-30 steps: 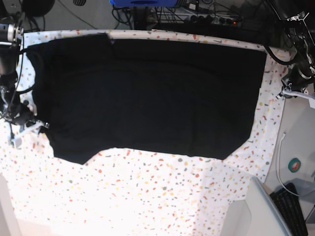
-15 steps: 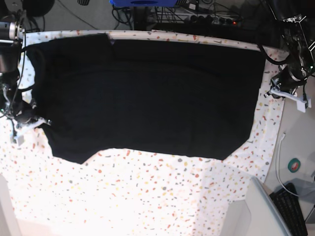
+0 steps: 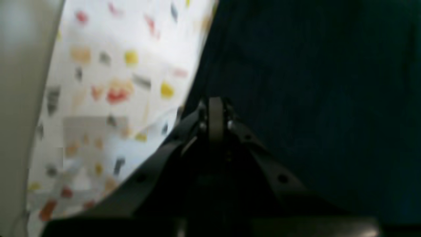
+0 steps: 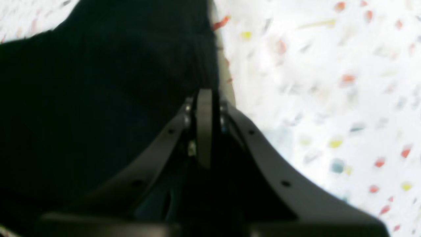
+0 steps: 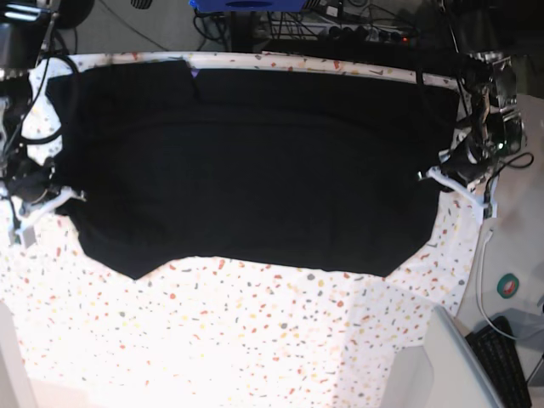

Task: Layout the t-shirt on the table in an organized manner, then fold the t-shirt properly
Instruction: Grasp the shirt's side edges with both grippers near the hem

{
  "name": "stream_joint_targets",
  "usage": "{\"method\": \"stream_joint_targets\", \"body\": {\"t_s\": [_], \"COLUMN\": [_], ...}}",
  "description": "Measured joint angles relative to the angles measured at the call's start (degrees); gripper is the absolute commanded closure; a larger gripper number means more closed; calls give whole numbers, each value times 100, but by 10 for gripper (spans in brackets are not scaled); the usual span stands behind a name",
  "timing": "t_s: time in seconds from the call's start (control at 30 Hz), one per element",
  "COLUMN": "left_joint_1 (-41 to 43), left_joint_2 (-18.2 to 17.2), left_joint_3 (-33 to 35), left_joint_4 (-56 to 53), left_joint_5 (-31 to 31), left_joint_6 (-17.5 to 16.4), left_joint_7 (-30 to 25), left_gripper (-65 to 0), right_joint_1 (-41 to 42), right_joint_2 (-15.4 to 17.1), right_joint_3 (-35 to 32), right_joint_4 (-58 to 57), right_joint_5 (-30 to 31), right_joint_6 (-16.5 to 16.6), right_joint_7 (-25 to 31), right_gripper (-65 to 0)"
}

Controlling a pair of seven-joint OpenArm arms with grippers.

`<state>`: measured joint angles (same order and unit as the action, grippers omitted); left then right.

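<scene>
The black t-shirt (image 5: 255, 170) lies spread wide across the far half of the speckled table (image 5: 255, 340), plain side up, with a speck of purple at its top edge. My right gripper (image 5: 42, 204) is at the shirt's left edge. In the right wrist view it (image 4: 204, 93) is shut, with bunched cloth (image 4: 115, 82) running into its tips. My left gripper (image 5: 438, 178) is at the shirt's right edge. In the left wrist view it (image 3: 215, 103) is shut, tips on the hem of the shirt (image 3: 312, 82); whether cloth is pinched is hidden.
The table's right edge (image 5: 476, 255) is close to my left gripper. Beyond it are a white cable (image 5: 483, 280), a round sticker (image 5: 508, 286), a keyboard (image 5: 506, 365) and a grey panel (image 5: 446, 365). Cables and a blue object (image 5: 246, 4) lie behind the far edge.
My left gripper moved in from beyond the table's right edge to the shirt's right hem. The shirt's lower left corner shifted and changed shape near my right gripper.
</scene>
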<state>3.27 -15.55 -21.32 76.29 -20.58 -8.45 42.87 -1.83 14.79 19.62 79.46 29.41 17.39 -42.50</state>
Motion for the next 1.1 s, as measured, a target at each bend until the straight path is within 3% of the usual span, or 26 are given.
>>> {"method": "stream_joint_targets", "body": {"t_s": [0.17,0.43,0.47,0.57,0.6,0.73,0.87,1.1], "left_joint_1": [-254,-264,-262,-260,-254,-240,-234,-229], "left_joint_2": [2,7,-7,-42,-68,-144,-166,-140], "left_joint_3": [190,149,149,138,138,127,118,122], "left_joint_4": [-297,-297,-295,-297,-297,-297,-299,-295], "left_joint_5": [68,70,70,70,68,72,81,81], "left_joint_6": [7,9,7,9,9,-2,-7,-7], "left_joint_7": [15,20,20,20,26,22,15,15], "left_gripper": [0,0,0,0,0,0,0,0], "right_joint_1": [-470,-634,-629,-605,-616,-487,376,1814], "right_joint_2": [-345,-833,-846,-922,-966,-1239,-1093,-450], "right_joint_3": [24,26,26,44,70,903,1668,1709], "right_joint_4": [693,271,254,319,463,1095,337,-2929], "right_joint_5": [26,24,20,0,11,98,37,13], "right_joint_6": [17,15,15,4,2,20,7,-2], "right_joint_7": [-210,-391,-531,-942,-1010,-1023,-960,-739], "right_gripper": [0,0,-36,-260,-303,-335,-339,-335]}}
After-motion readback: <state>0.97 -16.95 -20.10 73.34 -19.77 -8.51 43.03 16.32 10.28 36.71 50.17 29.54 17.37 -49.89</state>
